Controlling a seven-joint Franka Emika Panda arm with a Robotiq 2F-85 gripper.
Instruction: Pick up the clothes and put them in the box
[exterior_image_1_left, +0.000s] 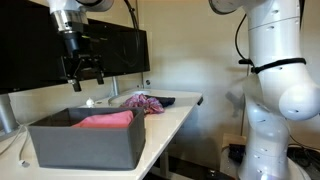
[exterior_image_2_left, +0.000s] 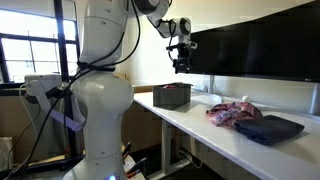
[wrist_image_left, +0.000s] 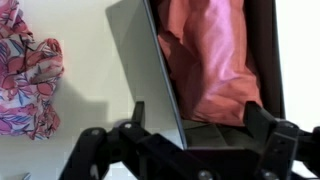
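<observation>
gripper (exterior_image_1_left: 86, 76) in upper centre of frame, hanging well above box (exterior_image_1_left: 85, 148); jaws spread wide, nothing held; wrist view shows both fingers (wrist_image_left: 137, 112) at bottom edge, open gap between them; pink cloth (wrist_image_left: 210, 60) lies inside box, upper right of wrist view; patterned cloth (exterior_image_1_left: 145, 102) on white table (exterior_image_1_left: 185, 104) outside box, near frame centre, far left in wrist view; dark folded item (exterior_image_2_left: 270, 128) just beside patterned cloth, lower right of frame; black monitor (exterior_image_2_left: 260, 45) along upper right
</observation>
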